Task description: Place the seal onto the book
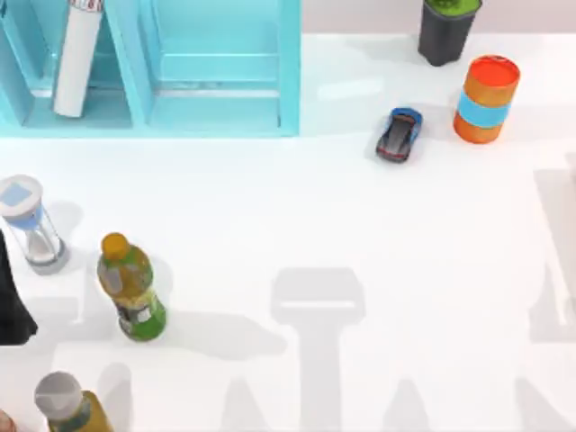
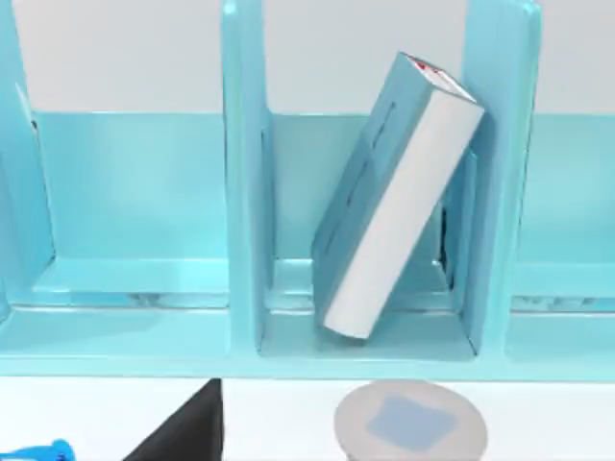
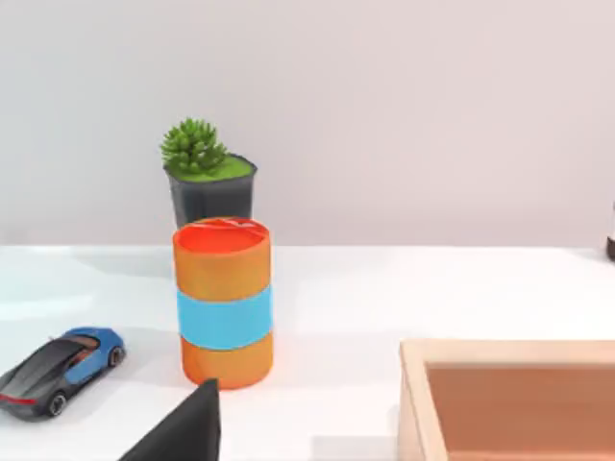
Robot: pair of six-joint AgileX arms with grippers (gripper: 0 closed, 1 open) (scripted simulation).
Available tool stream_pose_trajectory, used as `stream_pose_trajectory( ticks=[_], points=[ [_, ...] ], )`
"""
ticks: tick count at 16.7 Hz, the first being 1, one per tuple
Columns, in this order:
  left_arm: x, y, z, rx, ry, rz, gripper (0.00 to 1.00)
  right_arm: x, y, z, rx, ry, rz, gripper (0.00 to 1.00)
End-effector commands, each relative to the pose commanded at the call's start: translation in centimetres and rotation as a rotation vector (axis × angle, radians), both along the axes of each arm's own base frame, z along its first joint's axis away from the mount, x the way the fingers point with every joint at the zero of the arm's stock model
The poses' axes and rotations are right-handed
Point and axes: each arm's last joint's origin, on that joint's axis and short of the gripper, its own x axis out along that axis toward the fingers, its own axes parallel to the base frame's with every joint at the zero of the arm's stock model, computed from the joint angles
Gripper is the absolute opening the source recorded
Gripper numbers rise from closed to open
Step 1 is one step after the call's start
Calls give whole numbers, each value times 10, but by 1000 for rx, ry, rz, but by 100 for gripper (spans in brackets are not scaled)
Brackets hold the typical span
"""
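Observation:
The seal is out of view; the book leans inside the turquoise shelf unit. A dark part of my left arm (image 1: 11, 310) sits at the table's left edge, beside the hourglass (image 1: 29, 225). In the left wrist view a dark piece of my left gripper (image 2: 183, 432) faces the turquoise shelf unit (image 2: 245, 192), with the hourglass's grey top (image 2: 408, 423) close below the camera. The right wrist view has a dark piece of my right gripper (image 3: 183, 432) a short way from an orange cylinder with a blue band (image 3: 224, 303).
A turquoise shelf unit (image 1: 216, 72) spans the back left, with a teal-and-white book leaning inside it. Two green bottles (image 1: 130, 288) (image 1: 67, 405) stand front left. Toy car (image 1: 399, 135), orange cylinder (image 1: 486, 99) and potted plant (image 1: 445, 31) stand back right. A wooden box (image 3: 509, 403) is near the right gripper.

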Motion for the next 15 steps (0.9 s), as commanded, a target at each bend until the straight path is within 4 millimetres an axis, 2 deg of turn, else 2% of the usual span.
stream_pose_trajectory(
  ticks=[4,9,12,15],
  points=[
    [1,0,7,7,-14,-1,100,0,0,0,0,0,0,100],
    [17,-2,45,59,-54,9,100,0,0,0,0,0,0,100],
    [49,-4,65,108,-24,21,100,0,0,0,0,0,0,100],
    [101,-9,65,170,64,27,100,0,0,0,0,0,0,100]
  ],
)
